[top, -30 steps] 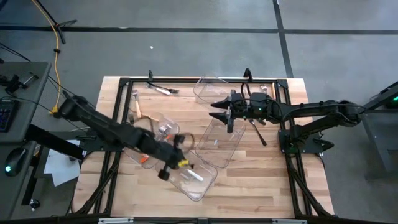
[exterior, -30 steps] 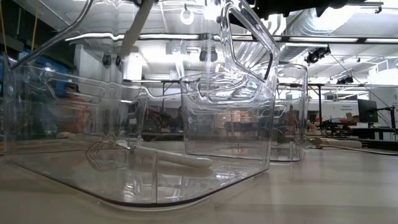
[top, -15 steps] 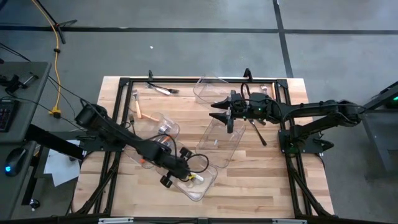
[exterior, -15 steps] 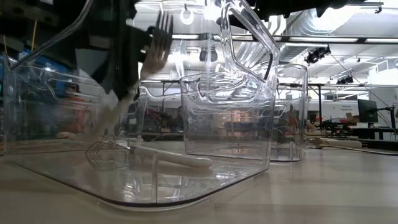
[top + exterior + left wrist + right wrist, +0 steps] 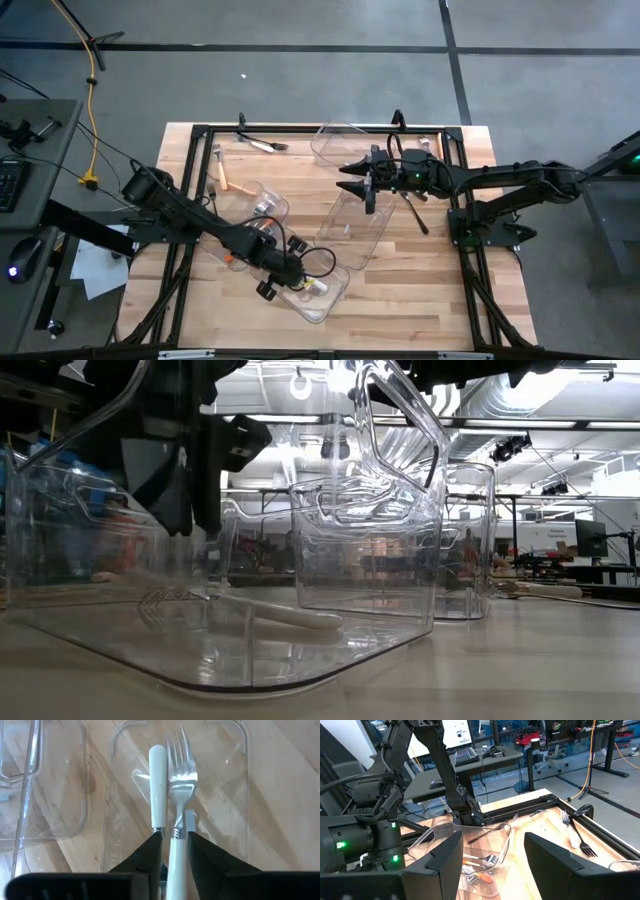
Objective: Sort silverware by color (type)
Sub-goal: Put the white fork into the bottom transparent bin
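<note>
Wooden table (image 5: 400, 290) | left pincer (image 5: 173, 836) astride white-handled fork (image 5: 179, 795); inside clear bin (image 5: 325, 297)

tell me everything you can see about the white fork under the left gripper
The white fork has a silver metal head with four tines and a white, plastic-looking handle. It sits between the fingers of the left gripper, tines pointing away, over the nearest clear bin. Beside it lies another white-handled piece, pointing the opposite way.
</note>
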### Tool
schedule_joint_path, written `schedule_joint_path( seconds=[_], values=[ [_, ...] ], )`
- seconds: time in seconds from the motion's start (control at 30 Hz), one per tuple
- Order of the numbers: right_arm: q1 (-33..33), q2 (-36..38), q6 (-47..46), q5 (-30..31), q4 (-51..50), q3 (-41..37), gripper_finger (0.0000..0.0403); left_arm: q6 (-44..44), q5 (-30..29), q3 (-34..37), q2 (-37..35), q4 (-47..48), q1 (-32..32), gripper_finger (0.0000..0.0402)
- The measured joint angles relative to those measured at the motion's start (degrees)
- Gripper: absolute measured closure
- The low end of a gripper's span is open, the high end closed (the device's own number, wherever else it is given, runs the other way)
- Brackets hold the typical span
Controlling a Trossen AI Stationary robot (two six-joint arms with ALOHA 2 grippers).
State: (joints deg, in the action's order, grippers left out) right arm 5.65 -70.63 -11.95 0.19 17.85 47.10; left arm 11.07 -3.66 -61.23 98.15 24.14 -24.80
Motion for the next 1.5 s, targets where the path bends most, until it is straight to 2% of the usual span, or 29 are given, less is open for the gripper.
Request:
schedule_joint_path(
  seconds=[0.33,0.53,0.67,0.8,0.93,1.03,1.17,1.23,1.37,1.5],
  values=[
    [0.00,0.00,0.01,0.00,0.00,0.00,0.0208,-0.44,0.02,0.00,-0.63,0.44,1.55,0.0250],
    [0.00,0.00,0.03,0.00,0.01,0.01,0.0208,-0.17,2.13,-2.45,-1.45,3.82,2.69,0.0241],
    [0.00,0.00,0.03,0.00,0.17,0.00,0.0208,1.88,3.00,-6.45,-2.80,10.38,3.77,0.0243],
    [0.00,0.00,0.03,0.00,0.39,0.01,0.0208,1.50,3.24,-11.82,-6.86,19.43,6.63,0.0245],
    [0.00,0.00,0.04,0.00,0.42,0.01,0.0208,-4.31,2.70,-14.22,-14.35,25.56,11.09,0.0245],
    [0.00,0.00,0.03,0.02,0.44,0.00,0.0208,-9.91,-1.96,-14.25,-21.66,26.43,14.57,0.0245],
    [0.00,0.00,0.04,0.02,0.46,0.00,0.0208,-14.33,-10.42,-12.92,-30.70,21.94,18.58,0.0245],
    [0.00,0.00,0.07,0.02,0.62,0.01,0.0208,-15.59,-12.18,-9.69,-35.31,16.53,20.21,0.0245],
    [0.00,0.00,0.31,0.02,0.68,0.01,0.0208,-16.49,-12.06,1.38,-44.04,0.76,22.84,0.0245],
    [0.00,0.00,-2.87,0.02,2.24,0.01,0.0208,-19.26,-11.86,14.42,-49.71,-17.10,25.15,0.0245]
  ],
)
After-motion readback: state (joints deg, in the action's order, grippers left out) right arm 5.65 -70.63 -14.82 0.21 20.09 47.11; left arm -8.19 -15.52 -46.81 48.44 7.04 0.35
